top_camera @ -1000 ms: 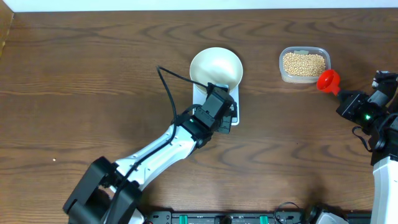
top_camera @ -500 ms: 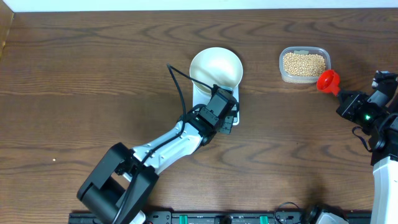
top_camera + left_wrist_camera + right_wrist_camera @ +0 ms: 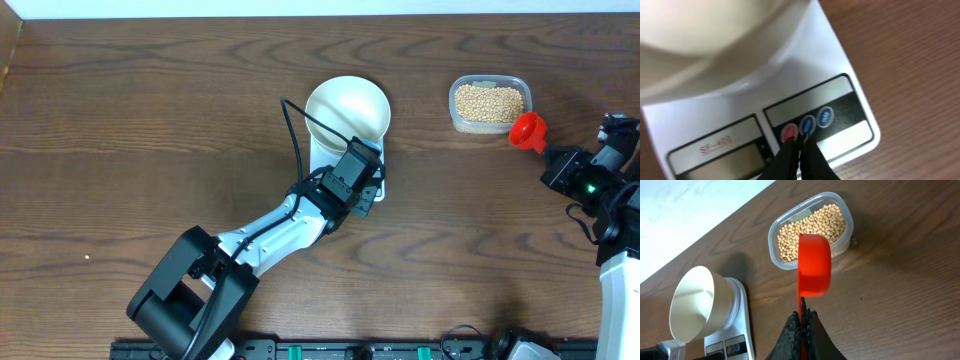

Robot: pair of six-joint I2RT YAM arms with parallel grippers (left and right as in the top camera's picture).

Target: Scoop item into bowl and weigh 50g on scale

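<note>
Buttons (image 3: 807, 125) on scale (image 3: 840, 65) hidden overhead, clear from left wrist; left hand (image 3: 799, 143) closed; right hand (image 3: 802, 316) gripping scoop (image 3: 814, 270).

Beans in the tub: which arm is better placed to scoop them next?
Right. The right tool is shut on the red scoop, which is right by the tub of beans. The left tool is shut, far off at the scale buttons.
</note>
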